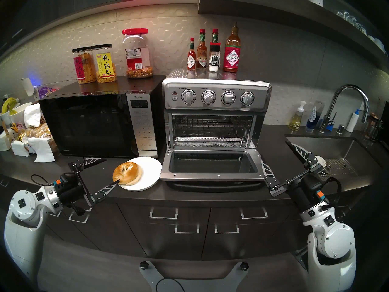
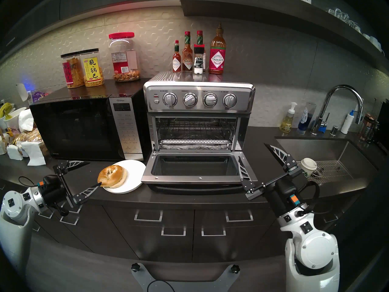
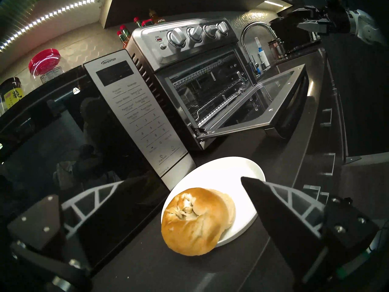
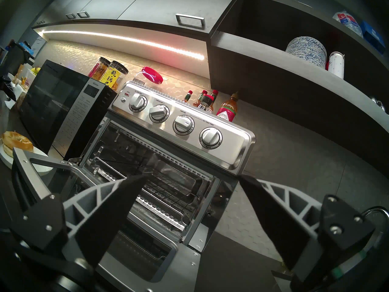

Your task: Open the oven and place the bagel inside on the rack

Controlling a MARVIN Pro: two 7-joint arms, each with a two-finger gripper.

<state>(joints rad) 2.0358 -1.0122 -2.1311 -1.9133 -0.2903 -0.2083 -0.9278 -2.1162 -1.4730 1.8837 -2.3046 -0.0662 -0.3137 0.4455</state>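
The oven [image 1: 215, 125] door already lies dropped flat with the rack [image 1: 211, 125] bare, while the bagel [image 1: 127, 173] sits on its white plate [image 1: 150, 169], unlifted, between the left gripper [image 1: 106, 170]'s spread jaws, the right gripper [image 1: 275, 161] idle, jaws wide.

Off beyond the left claw, a black microwave [image 1: 99, 123] is sitting on the counter [image 1: 189, 198], three snack jars [image 1: 105, 62] standing on top. Past the right claw, a steel sink [image 1: 336, 150] and curved faucet [image 1: 349, 104] are gleaming.
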